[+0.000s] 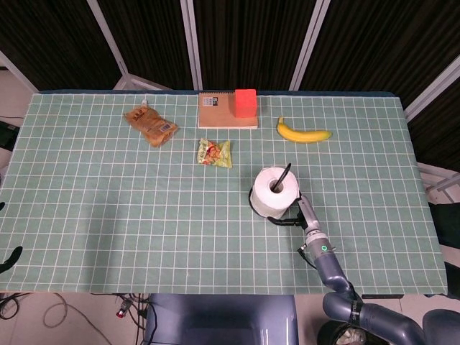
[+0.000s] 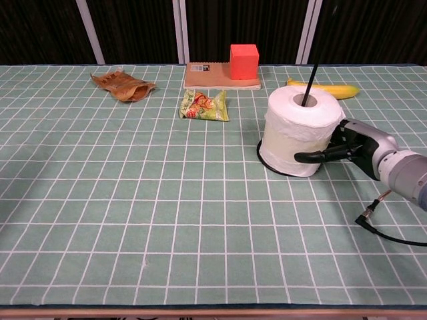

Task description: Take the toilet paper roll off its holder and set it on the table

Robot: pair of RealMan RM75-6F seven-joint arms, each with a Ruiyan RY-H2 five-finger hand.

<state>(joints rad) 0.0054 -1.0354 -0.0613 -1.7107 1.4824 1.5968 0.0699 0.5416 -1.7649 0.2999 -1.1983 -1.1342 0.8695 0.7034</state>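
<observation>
The white toilet paper roll (image 1: 275,192) (image 2: 300,130) stands on its holder in the right half of the table. The holder's black rod (image 2: 311,70) sticks up through the core and its black base ring (image 2: 260,152) shows under the roll. My right hand (image 1: 296,212) (image 2: 343,143) is against the roll's right side. Its thumb lies across the lower front and its fingers reach around the back, spread apart. The roll still sits down on the base. Only dark fingertips of my left hand (image 1: 8,260) show at the table's left edge, apart and holding nothing.
A banana (image 1: 304,134) lies behind the roll. A red cube (image 1: 246,103) sits on a brown notebook (image 1: 219,113) at the back. A green snack packet (image 1: 215,152) and a brown snack bag (image 1: 151,124) lie to the left. A black cable (image 2: 393,237) trails by my right wrist.
</observation>
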